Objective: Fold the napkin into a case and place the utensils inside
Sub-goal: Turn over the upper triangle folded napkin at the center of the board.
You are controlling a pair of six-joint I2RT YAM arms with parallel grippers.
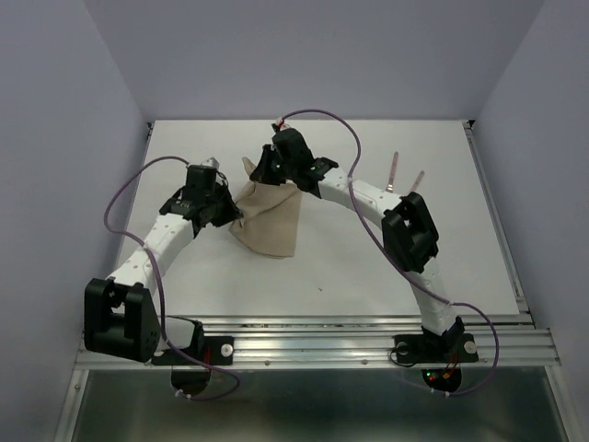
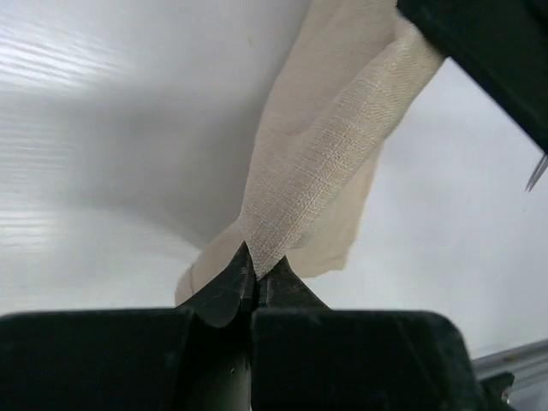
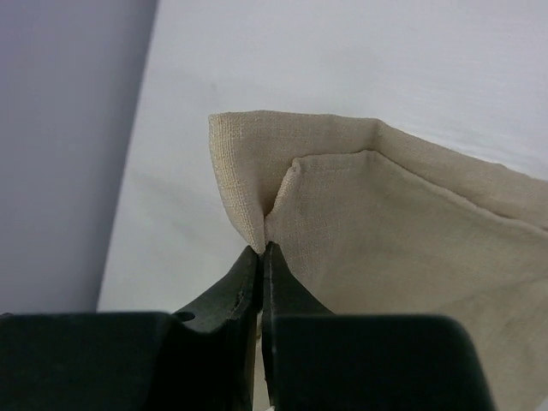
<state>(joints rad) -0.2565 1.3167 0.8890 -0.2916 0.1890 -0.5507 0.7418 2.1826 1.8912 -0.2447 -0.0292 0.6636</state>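
Observation:
The tan napkin (image 1: 272,221) is lifted off the white table between both arms and hangs in folds. My left gripper (image 1: 234,208) is shut on its left edge; the left wrist view shows the cloth (image 2: 317,171) pinched at the fingertips of that gripper (image 2: 257,257). At the napkin's far corner, my right gripper (image 1: 261,171) is shut too; in the right wrist view a doubled layer of the napkin (image 3: 385,223) runs into this gripper's tips (image 3: 266,248). Two utensils with pinkish handles (image 1: 393,170) (image 1: 418,180) lie on the table to the right, beyond the right arm.
The table (image 1: 368,267) is walled on the left, back and right. A metal rail (image 1: 368,331) runs along its near edge by the arm bases. The right arm's elbow (image 1: 410,230) stands between the napkin and the near right part of the table.

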